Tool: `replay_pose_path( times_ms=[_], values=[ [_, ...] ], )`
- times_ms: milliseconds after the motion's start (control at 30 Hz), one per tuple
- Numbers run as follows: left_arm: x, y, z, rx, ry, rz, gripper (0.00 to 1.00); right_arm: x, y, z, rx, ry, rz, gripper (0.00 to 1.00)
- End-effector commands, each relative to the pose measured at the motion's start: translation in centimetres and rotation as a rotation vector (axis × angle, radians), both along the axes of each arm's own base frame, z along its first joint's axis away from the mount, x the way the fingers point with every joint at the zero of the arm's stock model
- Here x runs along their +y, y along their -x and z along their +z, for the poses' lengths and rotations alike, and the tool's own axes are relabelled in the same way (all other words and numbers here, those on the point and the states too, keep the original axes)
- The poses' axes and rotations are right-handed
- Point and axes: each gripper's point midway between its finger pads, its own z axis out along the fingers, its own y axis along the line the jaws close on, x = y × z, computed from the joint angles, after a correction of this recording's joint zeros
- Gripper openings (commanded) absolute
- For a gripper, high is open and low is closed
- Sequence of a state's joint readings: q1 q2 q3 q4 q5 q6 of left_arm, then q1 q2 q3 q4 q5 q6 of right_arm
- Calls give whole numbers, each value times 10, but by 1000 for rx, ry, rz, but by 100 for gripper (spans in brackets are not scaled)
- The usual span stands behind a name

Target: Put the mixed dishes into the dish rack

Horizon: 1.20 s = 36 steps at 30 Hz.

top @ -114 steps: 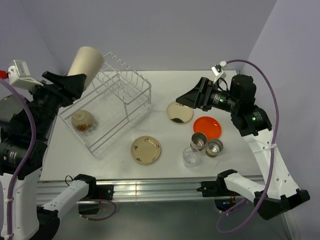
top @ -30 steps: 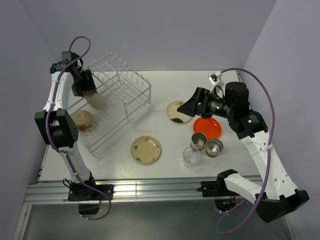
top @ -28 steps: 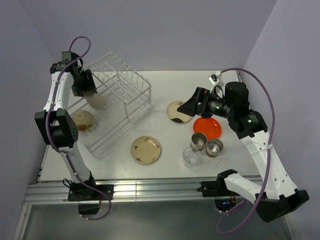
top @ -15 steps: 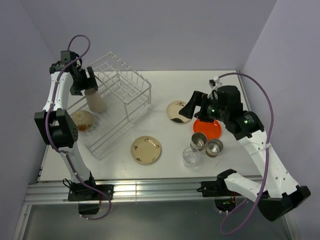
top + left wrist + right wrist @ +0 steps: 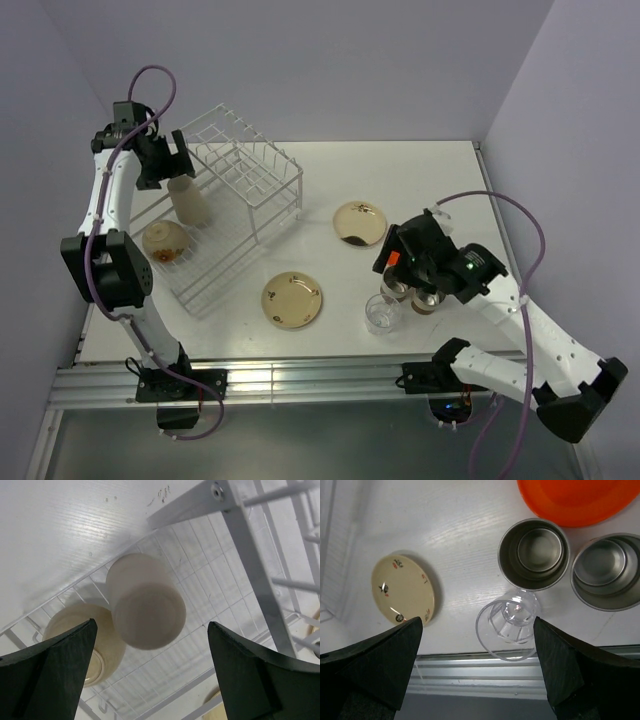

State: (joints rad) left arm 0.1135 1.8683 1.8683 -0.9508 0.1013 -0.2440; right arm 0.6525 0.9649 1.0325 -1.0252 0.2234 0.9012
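Progress: cup [image 5: 145, 602] and bowl [image 5: 165, 240] are sitting in the low tray of the rack [image 5: 251, 565] | left gripper [image 5: 152, 625] is hovering wide open above that cup | right gripper [image 5: 478, 620], wide open and empty, is hanging over glass [image 5: 507, 625] right of rack | cream plates [image 5: 292, 299], orange plate [image 5: 575, 500] and metal cups [image 5: 534, 554] are waiting right of rack.

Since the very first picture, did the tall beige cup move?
Yes. The tall beige cup came down from the air by the dish rack's far-left corner into its low flat tray, where it now stands next to the cream bowl.

Your left gripper [image 5: 151, 625] hangs, fingers spread wide, over the tall beige cup [image 5: 145, 602] beside the bowl [image 5: 87, 637] in the dish rack [image 5: 250, 580].
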Motion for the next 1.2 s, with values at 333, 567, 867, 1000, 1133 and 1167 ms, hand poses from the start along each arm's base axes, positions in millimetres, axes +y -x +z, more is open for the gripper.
replay_pose_path(
  times_ms=[333, 567, 867, 1000, 1133, 1167],
  values=[
    [8, 54, 55, -219, -49, 113, 99, -26, 46, -32, 71, -35, -159, 87],
    [2, 87, 110, -411, -16, 158, 99, -20, 60, -53, 116, -44, -154, 78],
    [-55, 111, 156, -570, 214, -37, 99, -8, 72, -95, 171, -41, -143, 70],
    [-81, 123, 165, -616, 341, -124, 99, -6, 71, -110, 177, -31, -146, 65],
    [-105, 133, 168, -624, 435, -214, 99, -5, 62, -109, 146, -18, -155, 41],
    [-112, 137, 166, -618, 456, -241, 99, -4, 60, -106, 133, -25, -163, 36]
  ],
)
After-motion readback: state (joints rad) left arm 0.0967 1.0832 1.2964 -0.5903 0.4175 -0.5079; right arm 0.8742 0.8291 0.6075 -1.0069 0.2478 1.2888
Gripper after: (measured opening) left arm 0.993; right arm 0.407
